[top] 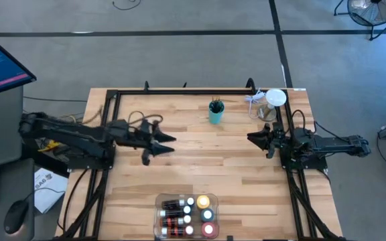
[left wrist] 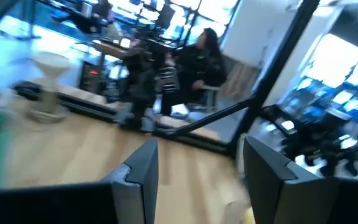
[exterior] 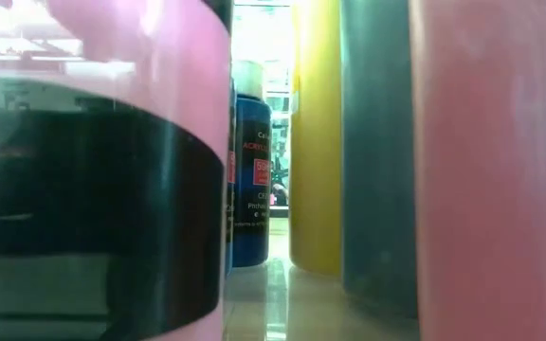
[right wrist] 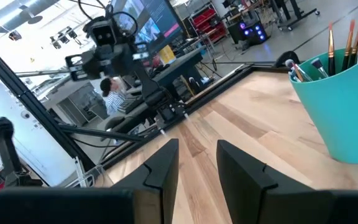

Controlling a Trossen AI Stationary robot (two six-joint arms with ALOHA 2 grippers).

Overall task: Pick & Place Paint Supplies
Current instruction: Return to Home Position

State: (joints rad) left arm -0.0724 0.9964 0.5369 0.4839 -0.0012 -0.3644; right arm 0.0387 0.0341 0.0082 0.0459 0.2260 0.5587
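Several paint bottles (top: 185,214) stand in a clear tray (top: 158,219) at the table's near edge, a yellow bottle (top: 203,201) among them. The low view shows them close up: a blue bottle (exterior: 251,180) and the yellow one (exterior: 316,133) between pink ones. Thin brushes (right wrist: 347,43) stand upright in a teal cup (top: 216,112) near the far edge. My left gripper (top: 161,144) hovers open over the table's left middle, its fingers (left wrist: 138,177) with nothing between them. My right gripper (top: 252,138) waits open at the right side, level, nothing between its fingers (right wrist: 163,165), the cup (right wrist: 340,106) beside it.
A white-topped clear object (top: 273,100) sits at the far right corner. A black frame rail (top: 193,91) runs along the far edge. Bare wood lies between the two grippers and the tray. A person (left wrist: 201,59) sits beyond the table.
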